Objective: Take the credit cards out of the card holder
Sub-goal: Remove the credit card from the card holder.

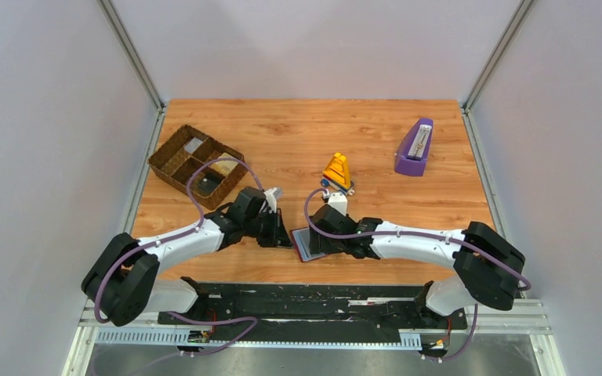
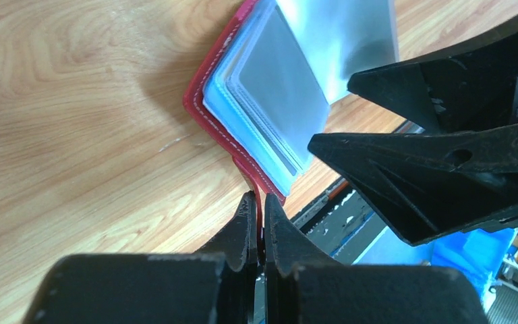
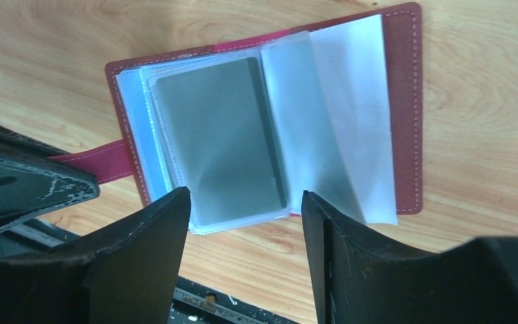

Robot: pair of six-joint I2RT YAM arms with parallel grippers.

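- The card holder is lying open and face up on the table, close to the near edge, between the two arms
- Its opened spread is running across from one arm to the other, with the spine crossing that line; the red tab is sticking out of the end facing the left arm
- The left gripper is pinching that tab, its jaws pressed together on the red strip
- The right gripper is standing with its jaws apart, one on each side of the near edge of the grey card, gripping nothing; whether the tips are touching the plastic cannot be told
- The grey card is sitting in the top pocket of the page stack on the tab side, and the clear sleeves on the other side are curling up off the cover
- From above, most of the card holder is hiding under the right gripper, so only a red-edged corner is showing
- Any cards under the top one are blurring together behind the cloudy plastic, and no print is readable
- A basket, a yellow cone and a purple stand are sitting farther back, well apart from the card holder
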